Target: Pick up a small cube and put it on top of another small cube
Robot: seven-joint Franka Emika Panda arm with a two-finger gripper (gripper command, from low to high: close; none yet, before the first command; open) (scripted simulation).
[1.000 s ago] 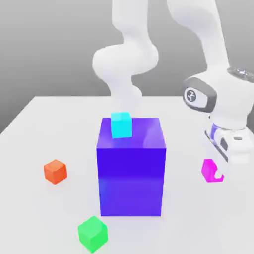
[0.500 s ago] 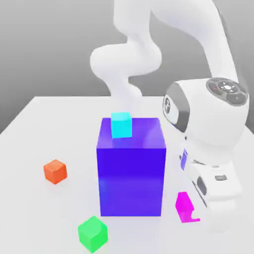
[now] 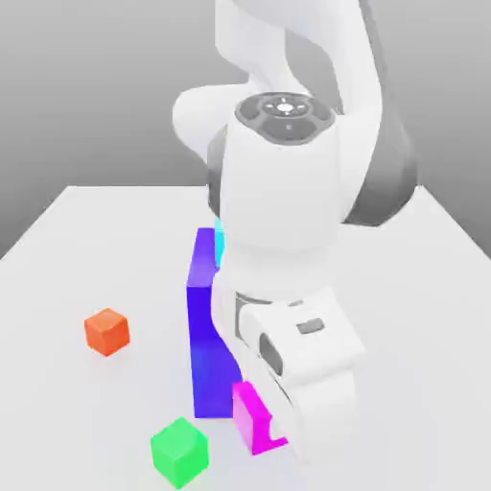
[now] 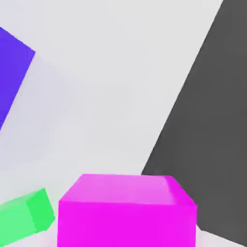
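My gripper [image 3: 261, 424] is shut on the small magenta cube [image 3: 250, 415], which hangs well above the table in front of the big blue block [image 3: 203, 326]. In the hand view the magenta cube [image 4: 126, 212] sits close to the camera. A green cube [image 3: 178, 451] rests on the table to the exterior view's left of the held cube, a short gap away; its edge also shows in the hand view [image 4: 26, 215]. An orange-red cube [image 3: 106, 332] lies farther to the exterior view's left. The arm hides most of the blue block's top; a sliver of a cyan cube [image 3: 219, 240] shows there.
The white table [image 3: 77, 249] spreads around the blocks, with its edge against dark floor in the hand view [image 4: 212, 120]. The bulky white arm [image 3: 288, 192] stands in front of the blue block [image 4: 12, 72] and fills the middle of the exterior view.
The arm has swung from the exterior view's right toward the front centre, carrying the magenta cube along and lower in the picture, close to the green cube. It now covers most of the blue block.
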